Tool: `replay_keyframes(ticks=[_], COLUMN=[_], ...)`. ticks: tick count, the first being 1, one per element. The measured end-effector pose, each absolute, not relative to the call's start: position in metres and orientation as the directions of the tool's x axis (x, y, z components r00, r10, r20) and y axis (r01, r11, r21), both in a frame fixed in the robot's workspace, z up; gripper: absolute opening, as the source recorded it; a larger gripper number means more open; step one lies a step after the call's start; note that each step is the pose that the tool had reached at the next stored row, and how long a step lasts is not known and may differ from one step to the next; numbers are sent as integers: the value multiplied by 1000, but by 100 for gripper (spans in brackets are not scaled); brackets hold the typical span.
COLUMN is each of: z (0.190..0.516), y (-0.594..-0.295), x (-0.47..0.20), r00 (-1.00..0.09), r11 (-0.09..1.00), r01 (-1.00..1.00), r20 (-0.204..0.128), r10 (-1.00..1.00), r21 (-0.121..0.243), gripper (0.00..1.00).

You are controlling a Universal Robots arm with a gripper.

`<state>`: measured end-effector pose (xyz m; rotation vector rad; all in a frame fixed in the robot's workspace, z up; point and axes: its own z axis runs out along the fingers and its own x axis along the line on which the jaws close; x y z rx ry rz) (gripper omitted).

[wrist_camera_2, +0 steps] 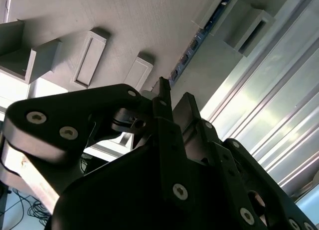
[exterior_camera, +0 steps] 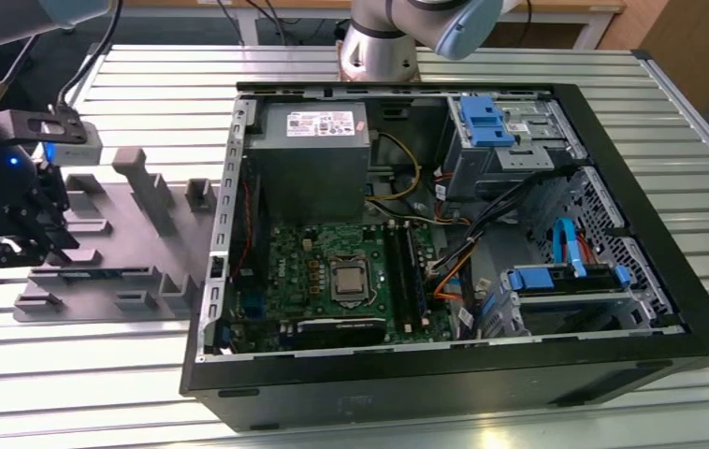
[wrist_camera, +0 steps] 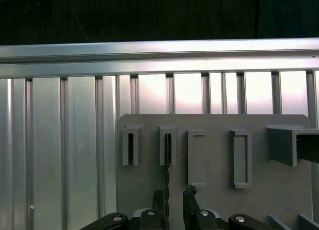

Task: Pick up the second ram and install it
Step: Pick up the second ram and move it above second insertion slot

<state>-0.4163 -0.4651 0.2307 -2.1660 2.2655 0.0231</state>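
The tool (exterior_camera: pixel 24 245) hangs low over the grey tray (exterior_camera: pixel 130 253), at the tray's nine o'clock end in the exterior view. The tray lies on the ribbed metal worktop (exterior_camera: pixel 142 84), at nine o'clock from the open black computer case (exterior_camera: pixel 455 374).

The second ram (exterior_camera: pixel 93 273) sits in the tray, on edge in a long narrow slot along the tray's six o'clock side. Little more than its dark upper edge shows there.

In the first wrist view the ram (wrist_camera: pixel 167 160) appears as a thin dark line. It runs out of one of the tray's (wrist_camera: pixel 214 200) small upright blocks and into the gap at the tool (wrist_camera: pixel 174 196). The two black fingers (wrist_camera: pixel 189 197) are spread, with clear space between them. The ram's edge lies close beside one finger and well off the other. Whether the nearer finger touches the stick cannot be told.

The second wrist view shows the same from the side. The stick (wrist_camera_2: pixel 199 38) lies in its slot and leads toward the parted tips of the tool (wrist_camera_2: pixel 174 94).

Inside the case the green motherboard (exterior_camera: pixel 329 262) lies flat, at three o'clock from the tray. The arm's base (exterior_camera: pixel 380 47) stands at twelve o'clock from the case.
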Motion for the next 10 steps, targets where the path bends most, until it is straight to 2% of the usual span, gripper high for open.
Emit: replay_keyframes(ticks=[10], z=[224], y=[-465], x=[-416], r00=[-45], r11=[45], r01=[-999], r20=[-12], r10=[-999], r21=[6], gripper=[30])
